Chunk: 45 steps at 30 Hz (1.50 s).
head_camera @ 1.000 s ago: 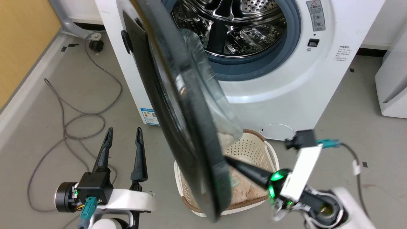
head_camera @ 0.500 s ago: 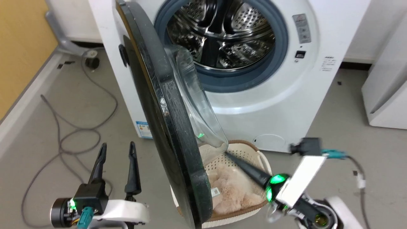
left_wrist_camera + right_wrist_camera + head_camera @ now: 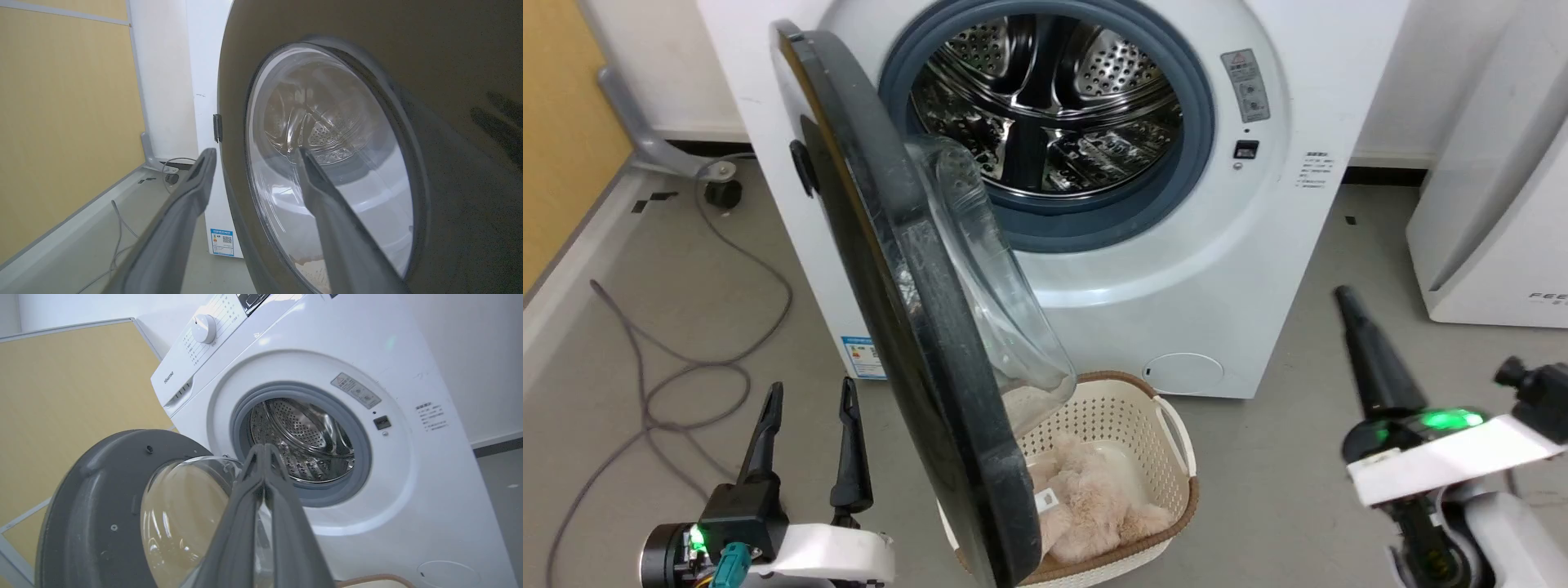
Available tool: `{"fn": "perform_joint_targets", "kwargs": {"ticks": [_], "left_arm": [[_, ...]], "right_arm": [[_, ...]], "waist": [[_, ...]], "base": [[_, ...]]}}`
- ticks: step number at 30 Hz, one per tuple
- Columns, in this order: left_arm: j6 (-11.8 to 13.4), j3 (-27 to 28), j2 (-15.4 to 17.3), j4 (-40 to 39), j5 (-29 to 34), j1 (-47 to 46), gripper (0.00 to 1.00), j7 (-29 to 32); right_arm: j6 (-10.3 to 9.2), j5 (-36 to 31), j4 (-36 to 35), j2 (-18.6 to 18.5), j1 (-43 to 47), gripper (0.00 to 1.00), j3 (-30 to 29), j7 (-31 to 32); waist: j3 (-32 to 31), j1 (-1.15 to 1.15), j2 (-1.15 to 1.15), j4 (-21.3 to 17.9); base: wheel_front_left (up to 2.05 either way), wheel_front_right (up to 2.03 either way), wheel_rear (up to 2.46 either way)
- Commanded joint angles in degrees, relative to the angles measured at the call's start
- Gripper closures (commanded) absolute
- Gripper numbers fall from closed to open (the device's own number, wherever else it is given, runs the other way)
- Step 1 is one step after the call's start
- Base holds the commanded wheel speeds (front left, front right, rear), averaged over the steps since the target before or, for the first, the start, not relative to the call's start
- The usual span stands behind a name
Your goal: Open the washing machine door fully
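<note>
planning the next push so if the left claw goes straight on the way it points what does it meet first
Most likely the washing machine door: in the left wrist view the left claw points at its outer face, though the gap is hard to judge.

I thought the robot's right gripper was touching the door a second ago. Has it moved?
Yes. The right gripper, earlier above the basket at the door rim, has pulled away rightward and is now clear of both.
</note>
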Motion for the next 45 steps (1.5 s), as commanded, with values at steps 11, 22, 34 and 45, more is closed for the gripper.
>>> {"fn": "perform_joint_targets", "kwargs": {"ticks": [11, 22, 34, 45], "left_arm": [[-0.2, 1.0, 0.1, -0.5, 0.7, 1.3, 0.00, -0.3], [-0.1, 0.6, 0.1, -0.2, 0.4, 1.8, 0.00, -0.3], [0.6, 1.0, 0.1, 0.3, 0.1, 2.0, 0.00, -0.3], [0.6, 3.6, 0.1, -2.9, 0.2, 0.3, 1.00, -0.3]], "right_arm": [[0.06, -37.4, -5.5, 9.1, 8.8, 1.00, -16.2, -1.1], [0.06, -45.2, -0.6, 13.8, 17.0, 1.00, -19.8, -1.1], [0.06, -49.2, 0.0, 14.6, 18.4, 0.00, -21.0, -1.1], [0.06, -49.3, -0.5, 14.6, 18.6, 0.00, -21.4, -1.1]], "waist": [[-0.7, 0.00, 0.00, -1.1], [-1.3, 0.00, 0.00, -0.9], [-1.6, 0.00, 0.00, -0.9], [-1.6, 0.00, 0.00, -0.4]], "base": [[0.00, 0.00, 0.00], [0.00, 0.00, 0.00], [0.00, 0.00, 0.00], [0.00, 0.00, 0.00]]}}
